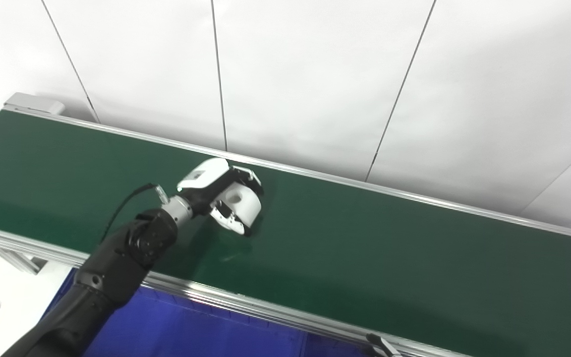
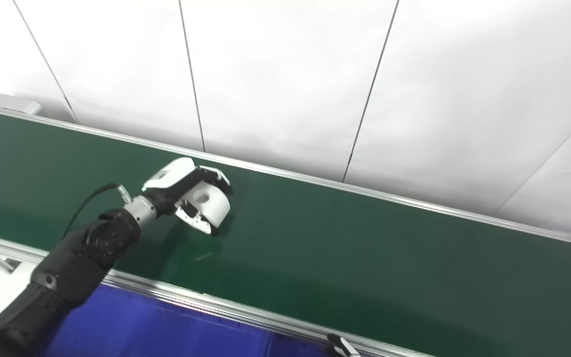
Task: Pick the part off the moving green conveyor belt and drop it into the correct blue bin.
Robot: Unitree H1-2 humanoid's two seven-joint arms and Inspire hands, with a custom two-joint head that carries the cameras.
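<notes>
1 green belt runs slantwise across both views, with a silver rail along its far edge and another along its near edge. Behind it stands a white panelled wall.

1 hand is clearly in view: the left hand, on a black arm that comes in from the bottom left and reaches out over the belt. Its fingers are curled around 1 white part, a rounded block with 1 small round hole showing on its face. The part sits in the hand's grip over the middle strip of the belt, toward the left half. Whether it rests on the belt or hangs just above it, I cannot tell; a faint shadow lies on the green surface just below and to the right of it.

Below the near rail, 1 blue bin shows its inner floor, partly hidden by the arm. It is well apart from the part.

At the bottom edge, near the rail, 1 small dark and silver tip pokes into view; what it is cannot be made out. The right hand does not show otherwise.
</notes>
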